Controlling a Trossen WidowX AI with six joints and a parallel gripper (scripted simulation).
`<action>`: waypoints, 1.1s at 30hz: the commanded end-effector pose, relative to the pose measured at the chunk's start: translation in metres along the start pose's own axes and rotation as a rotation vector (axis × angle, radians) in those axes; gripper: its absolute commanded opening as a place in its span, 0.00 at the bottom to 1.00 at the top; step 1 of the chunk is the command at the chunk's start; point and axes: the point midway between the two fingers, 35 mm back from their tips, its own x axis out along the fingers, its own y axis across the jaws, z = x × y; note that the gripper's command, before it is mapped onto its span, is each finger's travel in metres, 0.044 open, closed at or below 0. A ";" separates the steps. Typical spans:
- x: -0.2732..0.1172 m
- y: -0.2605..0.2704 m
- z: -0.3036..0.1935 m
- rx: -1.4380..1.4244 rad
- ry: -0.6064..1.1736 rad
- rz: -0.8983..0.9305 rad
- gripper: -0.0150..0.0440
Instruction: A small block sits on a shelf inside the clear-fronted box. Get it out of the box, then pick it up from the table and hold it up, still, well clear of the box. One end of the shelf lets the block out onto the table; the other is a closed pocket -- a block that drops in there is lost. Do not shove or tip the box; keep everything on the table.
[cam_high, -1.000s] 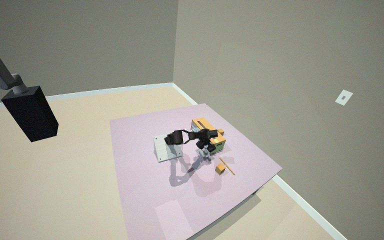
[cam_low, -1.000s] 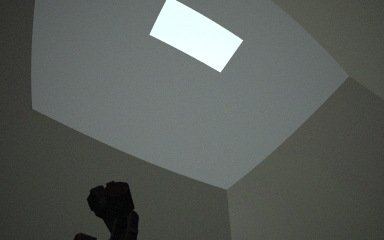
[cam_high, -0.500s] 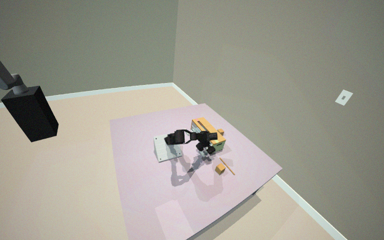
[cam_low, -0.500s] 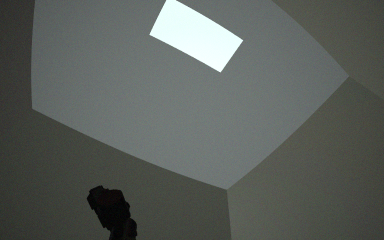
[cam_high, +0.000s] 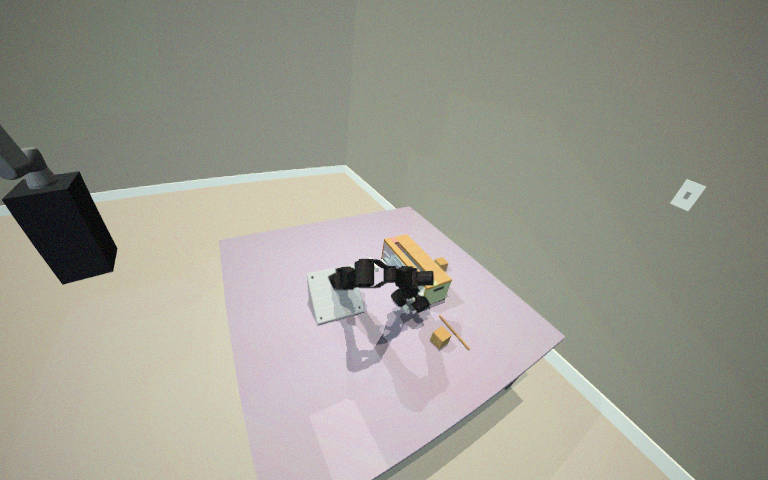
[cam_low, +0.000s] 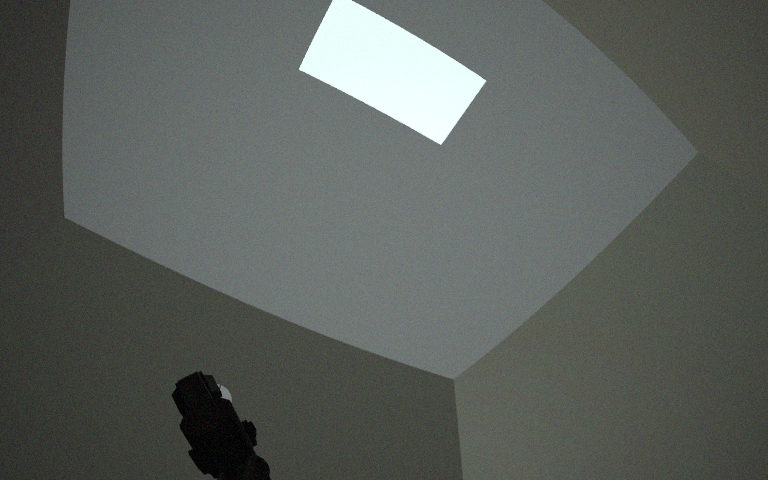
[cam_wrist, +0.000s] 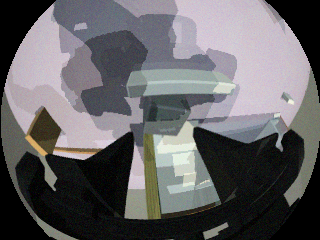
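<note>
The clear-fronted box has an orange top with a slot and a green end; its olive wall and pale inside show low in the wrist view. A small dark grey-green block in shadow seems to be on the table just outside the box end, beside a pale bar; it is hard to make out. My gripper is open, low beside the box's green end. The block shows beyond the gap between the fingertips, not gripped. The shelf cannot be made out.
An orange cube and a thin orange stick lie on the lilac table off the box's green end. Another orange cube is behind the box. The white base plate is at the left.
</note>
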 end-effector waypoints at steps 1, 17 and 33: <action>0.008 -0.002 0.006 -0.008 -0.006 -0.007 0.74; 0.018 -0.002 0.012 -0.010 -0.005 -0.004 0.43; -0.039 -0.001 -0.015 -0.003 -0.004 -0.002 0.25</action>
